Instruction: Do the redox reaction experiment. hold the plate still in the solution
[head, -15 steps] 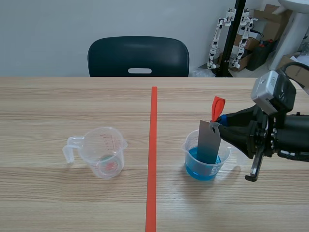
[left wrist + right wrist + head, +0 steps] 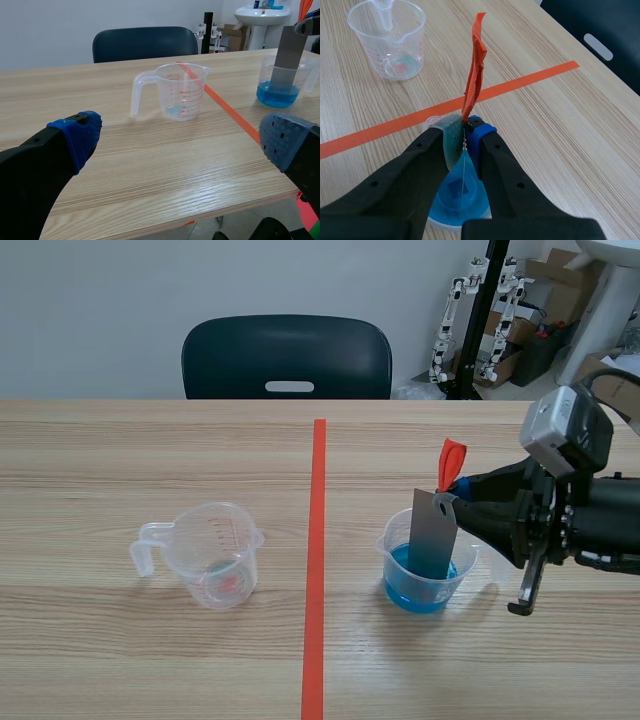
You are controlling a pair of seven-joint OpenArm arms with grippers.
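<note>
Left fingers point(image 2: 75, 137): spread wide, empty, low over the near edge of the desk point(image 2: 150, 170).
Right fingers point(image 2: 481, 137): closed on an orange ribbon point(image 2: 474, 75). The plate point(image 2: 432, 540) hangs from it upright, lower end in the blue solution point(image 2: 415, 595) of a clear cup point(image 2: 386, 546).
Plate: probably light, thin, stiff, apt to swing; the ribbon is the hold.
Jug point(image 2: 215, 555): across the tape line.
Desk: smooth wood grain.
Behind: dark chair point(image 2: 287, 355), boxes point(image 2: 560, 270).

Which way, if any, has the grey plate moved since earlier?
No: the grey plate, on its red ribbon in the right hand, sits equally far from the tape line.
</note>
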